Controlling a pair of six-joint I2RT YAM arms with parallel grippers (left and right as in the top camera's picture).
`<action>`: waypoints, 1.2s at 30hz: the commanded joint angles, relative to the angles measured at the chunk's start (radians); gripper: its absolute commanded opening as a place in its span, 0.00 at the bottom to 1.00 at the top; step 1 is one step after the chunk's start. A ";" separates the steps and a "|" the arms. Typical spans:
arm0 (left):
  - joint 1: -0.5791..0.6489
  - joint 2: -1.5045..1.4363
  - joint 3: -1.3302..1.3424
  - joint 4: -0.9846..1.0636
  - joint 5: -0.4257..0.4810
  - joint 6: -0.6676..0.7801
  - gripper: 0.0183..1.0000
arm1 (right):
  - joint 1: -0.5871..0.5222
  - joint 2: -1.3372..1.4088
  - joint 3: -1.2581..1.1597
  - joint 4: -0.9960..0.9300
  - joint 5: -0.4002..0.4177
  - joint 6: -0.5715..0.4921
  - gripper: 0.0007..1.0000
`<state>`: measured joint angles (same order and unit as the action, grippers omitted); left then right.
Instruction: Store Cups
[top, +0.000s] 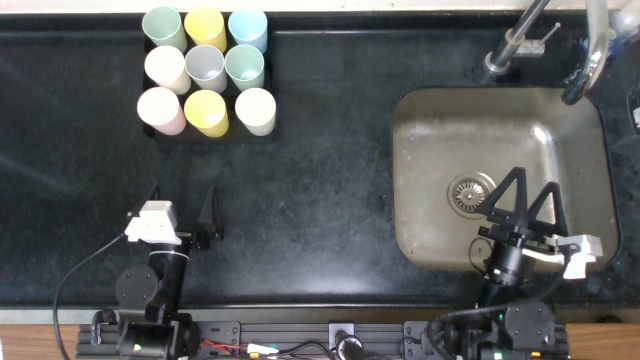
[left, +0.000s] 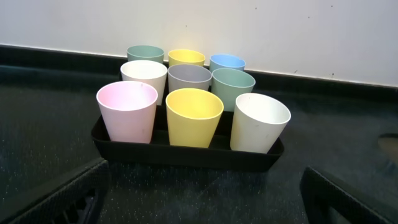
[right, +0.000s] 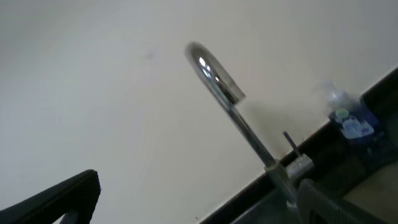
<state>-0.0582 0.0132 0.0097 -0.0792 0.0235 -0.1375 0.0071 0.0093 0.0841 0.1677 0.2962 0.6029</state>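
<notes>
Nine cups are seen standing upright in three rows of three inside a black tray (left: 186, 157) on the dark countertop (top: 330, 200), well ahead of the left gripper (top: 183, 205). The left jaws are spread wide with nothing held between them, and the tray is framed squarely in the gap between the two fingers. The row nearest those jaws is made up of a pink cup (left: 127, 112), a yellow cup (left: 193, 117) and a white cup (left: 259, 123). Behind it a cream cup (left: 143, 74), a grey cup (left: 189, 78) and a green cup (left: 233, 84) are lined up. The farthest row, against the wall, is formed by a second green cup (left: 145, 54), a second yellow cup (left: 186, 58) and a blue cup (left: 227, 62).

The right gripper (top: 533, 182) is held over the steel sink (top: 420, 130), its jaws likewise parted wide and empty. The drain (top: 470, 192) is found just beside them, toward the tray's side. A curved chrome faucet (right: 230, 106) is seen ahead of and above the right jaws, with a blue bottle (right: 348, 118) standing beyond it on the counter's edge.
</notes>
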 joint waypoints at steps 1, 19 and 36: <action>0.008 -0.008 -0.002 -0.003 0.009 0.018 1.00 | -0.003 -0.006 -0.080 -0.014 0.011 0.003 1.00; 0.008 -0.007 -0.002 -0.003 0.010 0.018 1.00 | 0.008 -0.006 -0.080 -0.216 0.008 -0.007 1.00; 0.008 -0.008 -0.002 -0.003 0.010 0.018 1.00 | 0.008 -0.006 -0.080 -0.228 -0.138 -0.488 1.00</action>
<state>-0.0582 0.0132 0.0097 -0.0792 0.0235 -0.1375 0.0090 0.0139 0.0177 -0.0555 0.2550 0.3515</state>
